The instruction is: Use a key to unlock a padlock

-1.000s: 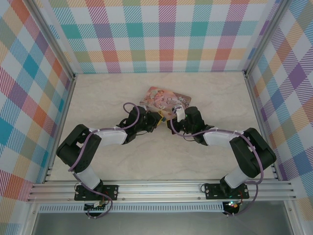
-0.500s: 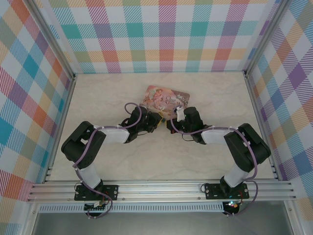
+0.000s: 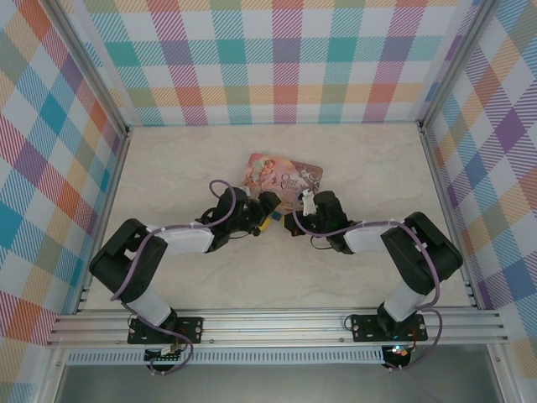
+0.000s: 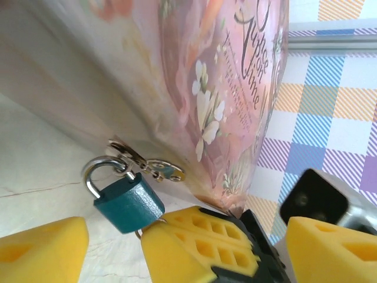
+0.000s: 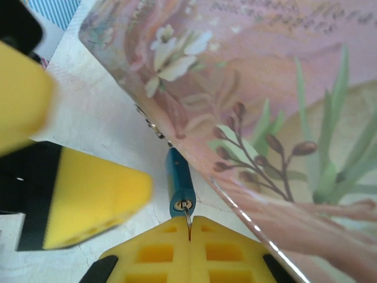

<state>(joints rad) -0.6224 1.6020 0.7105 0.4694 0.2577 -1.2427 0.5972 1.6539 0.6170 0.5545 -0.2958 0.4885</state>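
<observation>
Pinching the key (image 5: 188,219) seated in the padlock (image 4: 128,200), right gripper (image 5: 189,236) is lined up to twist. Padlock hangs on the hasp (image 4: 147,166) of the tin (image 4: 224,88), near edge; left gripper (image 3: 267,211) spread, flanking it.

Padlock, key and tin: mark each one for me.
padlock (image 4: 131,203), left wrist view, on its blue body.
key (image 5: 188,224), right wrist view, on the exposed shaft.
tin (image 4: 230,76), left wrist view, on the illustrated lid.

Cursive lettering on the pink tin (image 4: 235,88) is too tilted to read.
</observation>
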